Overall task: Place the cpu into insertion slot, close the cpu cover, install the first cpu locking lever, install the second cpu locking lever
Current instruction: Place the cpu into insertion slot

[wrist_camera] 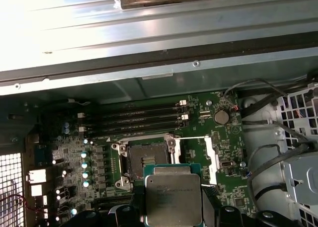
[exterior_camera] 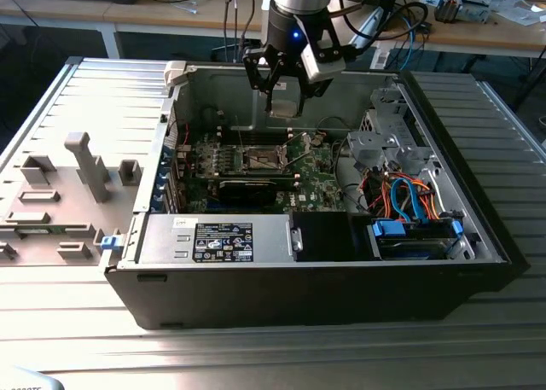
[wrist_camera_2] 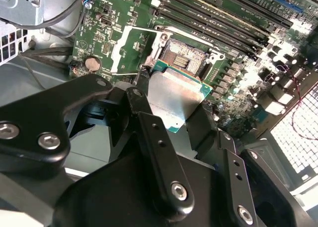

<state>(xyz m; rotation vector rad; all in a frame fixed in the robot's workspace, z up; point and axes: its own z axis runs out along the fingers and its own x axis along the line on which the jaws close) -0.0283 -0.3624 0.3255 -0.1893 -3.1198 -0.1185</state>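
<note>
- The cpu (wrist_camera_2: pixel 175 99) is gripped by its opposite edges between the black fingers (wrist_camera_2: pixel 140 94) of the gripper (exterior_camera: pixel 284 98), which is closed on it.
- The cpu is held flat, with its silver face turned up toward the wrist, as is seen in both wrist views.
- In the exterior view the gripper and cpu are held above the open case (exterior_camera: pixel 341 288), clear of the board (wrist_camera: pixel 233 152) beneath.
- The slot (wrist_camera: pixel 149 162) is found below the gripper, well apart from the cpu; in both wrist views it is seen just past the cpu's far edge.
- The slot's dark contact field is left exposed inside its silver rim.
- The cover (wrist_camera: pixel 212 162) is swung open and is seen just beside the slot, lower than the gripper and touched by nothing.
- Long memory slots (wrist_camera: pixel 134 118) are laid out on the board beyond the slot, farther from the gripper.
</note>
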